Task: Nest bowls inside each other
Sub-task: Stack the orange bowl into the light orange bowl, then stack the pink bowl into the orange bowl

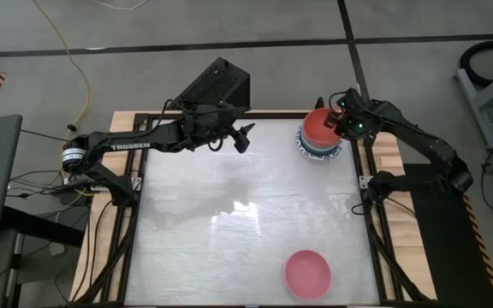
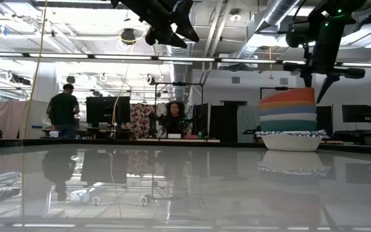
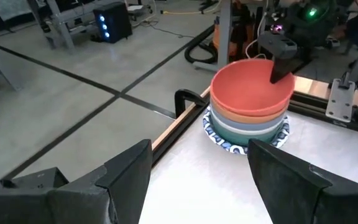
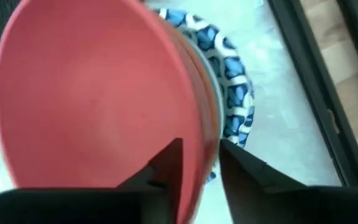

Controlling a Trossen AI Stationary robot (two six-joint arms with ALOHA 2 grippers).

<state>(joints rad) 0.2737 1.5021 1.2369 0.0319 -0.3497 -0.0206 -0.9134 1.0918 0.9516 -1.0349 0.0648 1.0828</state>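
Right wrist view, lower centre: we list the right gripper (image 4: 199,163) with jaws slightly apart astride the red bowl's (image 4: 86,93) rim, atop the stack (image 1: 319,137).

The left arm reaches in from the table's left edge toward the far edge, its forearm roughly level above the surface. The left gripper (image 1: 245,137) hangs in the air near the middle of the far edge, fingers (image 3: 129,171) spread wide with nothing between them. The right arm bends in from the right edge to the far right corner. The right gripper (image 1: 339,122) points down there, its fingers (image 4: 166,165) slightly apart, one on each side of the red bowl's (image 4: 92,93) rim.
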